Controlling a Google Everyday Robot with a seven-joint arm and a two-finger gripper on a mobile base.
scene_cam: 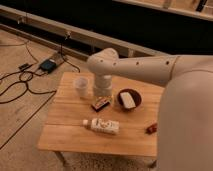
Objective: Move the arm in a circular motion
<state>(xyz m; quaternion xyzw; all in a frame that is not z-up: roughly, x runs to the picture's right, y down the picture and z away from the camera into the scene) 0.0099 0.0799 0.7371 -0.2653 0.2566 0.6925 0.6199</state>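
The arm (pixel 150 67) sweeps in from the right and fills that whole side of the view, a thick cream tube running left across the back of the table (pixel 67 135) to a rounded elbow. From there it drops straight down over the tabletop. The gripper (pixel 102 96) sits at the bottom of that drop, well above the wood between the cup (pixel 81 86) and the bowl (pixel 129 99). Open or closed? Cannot tell from here, as the wrist blocks it. Right under it lies a small dark bar (pixel 100 103), and whether the two touch is unclear. The white cup stands upright just left of the wrist. The dark bowl on the right has something pale inside. Nearer the front edge a white bottle (pixel 102 125) lies on its side, and a small red item (pixel 151 128) peeks out by the arm's big near segment. Down on the floor to the left, black cables (pixel 20 87) snake about, and a dark box (pixel 48 65) rests near the wall.
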